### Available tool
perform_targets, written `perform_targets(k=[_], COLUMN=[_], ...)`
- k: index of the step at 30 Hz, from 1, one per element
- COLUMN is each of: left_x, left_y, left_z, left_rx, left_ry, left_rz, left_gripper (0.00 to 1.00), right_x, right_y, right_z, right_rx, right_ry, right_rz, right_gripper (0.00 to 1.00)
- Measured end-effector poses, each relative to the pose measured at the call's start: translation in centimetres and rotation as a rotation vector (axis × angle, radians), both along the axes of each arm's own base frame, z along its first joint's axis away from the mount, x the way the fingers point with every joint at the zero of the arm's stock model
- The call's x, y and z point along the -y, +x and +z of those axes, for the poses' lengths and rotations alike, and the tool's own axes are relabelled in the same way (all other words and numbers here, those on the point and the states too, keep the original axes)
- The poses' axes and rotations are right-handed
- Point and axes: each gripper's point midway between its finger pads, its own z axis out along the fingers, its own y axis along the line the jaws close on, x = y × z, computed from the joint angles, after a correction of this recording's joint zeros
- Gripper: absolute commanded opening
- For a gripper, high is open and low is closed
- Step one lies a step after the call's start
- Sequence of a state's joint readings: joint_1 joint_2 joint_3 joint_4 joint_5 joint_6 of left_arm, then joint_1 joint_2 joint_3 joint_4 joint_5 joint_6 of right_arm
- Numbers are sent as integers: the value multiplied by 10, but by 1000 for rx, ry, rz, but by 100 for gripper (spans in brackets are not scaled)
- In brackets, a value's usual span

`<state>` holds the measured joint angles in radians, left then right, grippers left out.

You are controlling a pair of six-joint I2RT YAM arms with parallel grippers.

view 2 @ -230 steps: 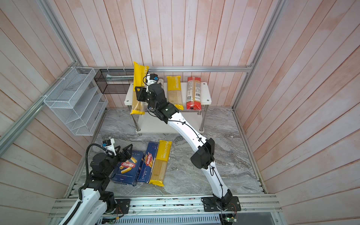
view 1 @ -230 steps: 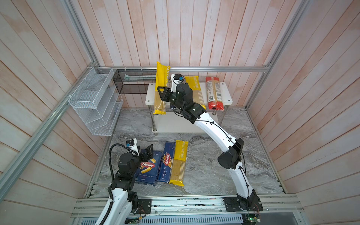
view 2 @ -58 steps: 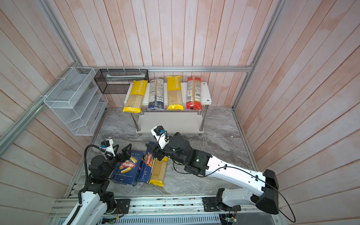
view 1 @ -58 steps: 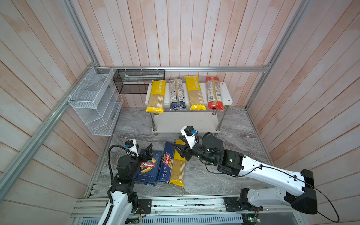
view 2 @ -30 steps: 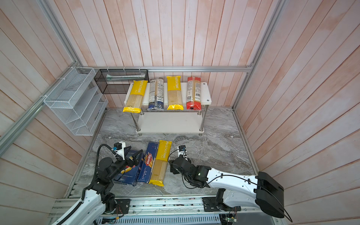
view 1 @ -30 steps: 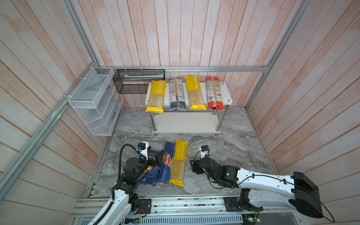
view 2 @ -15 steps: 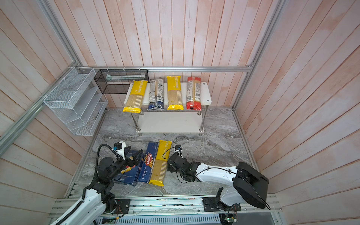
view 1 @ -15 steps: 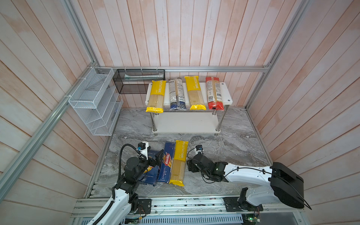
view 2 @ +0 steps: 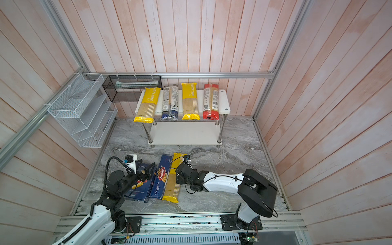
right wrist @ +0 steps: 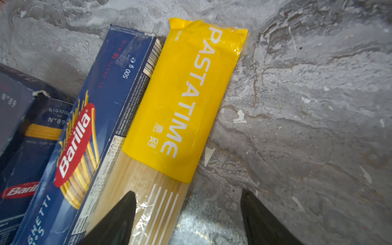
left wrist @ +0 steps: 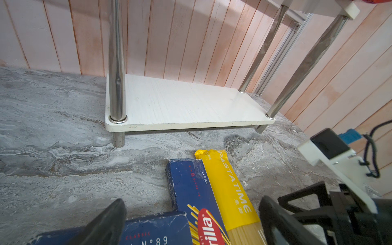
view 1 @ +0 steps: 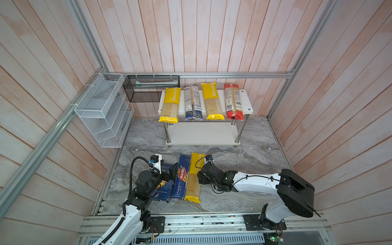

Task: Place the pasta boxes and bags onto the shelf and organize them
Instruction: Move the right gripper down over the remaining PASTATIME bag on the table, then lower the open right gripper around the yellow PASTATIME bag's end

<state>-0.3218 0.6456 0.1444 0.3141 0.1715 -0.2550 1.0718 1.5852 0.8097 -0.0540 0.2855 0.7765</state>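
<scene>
Near the front edge of the counter, the right gripper is spread wide over the yellow PASTATIME bag, to be squeezed next.

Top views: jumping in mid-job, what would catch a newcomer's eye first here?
The bright row of four pasta bags lying side by side on the top board of the shelf stands out first. Next, on the marble floor in front, a yellow bag lies beside two blue Barilla boxes, with the right gripper open at the bag and the left gripper open over the wide box.
</scene>
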Motion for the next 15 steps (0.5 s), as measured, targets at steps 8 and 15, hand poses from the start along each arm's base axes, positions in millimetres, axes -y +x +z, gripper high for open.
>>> perform_targets(k=[8, 15], left_x=[-2, -2], left_y=[1, 2], left_z=[0, -4], left_rx=[0, -14], left_ry=[2, 7], left_rz=[12, 15], left_gripper=[100, 100], right_x=[-9, -6], right_y=[-1, -2], right_z=[-12, -26], right_rx=[-27, -46], right_ry=[-22, -79], right_rz=[33, 43], right_gripper=[79, 79])
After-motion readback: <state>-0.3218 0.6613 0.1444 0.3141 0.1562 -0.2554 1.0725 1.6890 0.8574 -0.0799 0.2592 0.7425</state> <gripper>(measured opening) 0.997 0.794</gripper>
